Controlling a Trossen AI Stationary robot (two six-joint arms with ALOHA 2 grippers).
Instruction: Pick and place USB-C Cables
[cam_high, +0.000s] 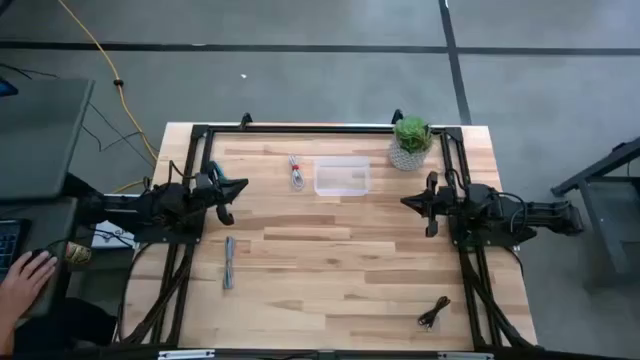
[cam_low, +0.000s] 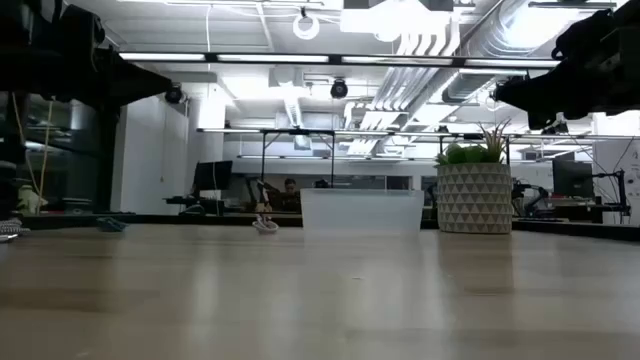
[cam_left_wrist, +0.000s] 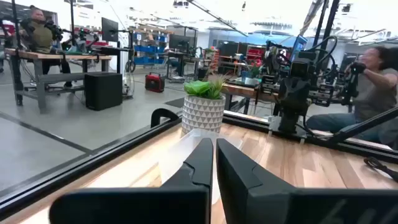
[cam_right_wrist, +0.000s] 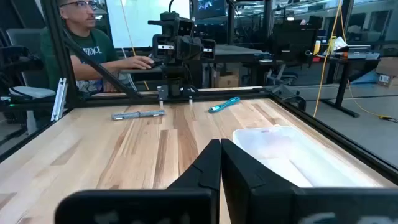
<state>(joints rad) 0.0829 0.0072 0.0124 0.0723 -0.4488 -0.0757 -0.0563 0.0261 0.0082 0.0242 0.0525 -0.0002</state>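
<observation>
Four coiled cables lie flat on the wooden table. The whitish-grey cable with red bits is just left of a clear container. The blue-grey cable is nearer the left edge. The black cable is near the right front corner. My left gripper is raised over the table's left side with its fingers shut on nothing. My right gripper is raised over the right side, also shut. The two face each other, and neither is touching a cable.
A clear plastic container sits at the far middle of the table. A potted plant stands to its right. A small teal cable lies near the left arm. A person's hand shows off the left edge. Bare wood fills the middle.
</observation>
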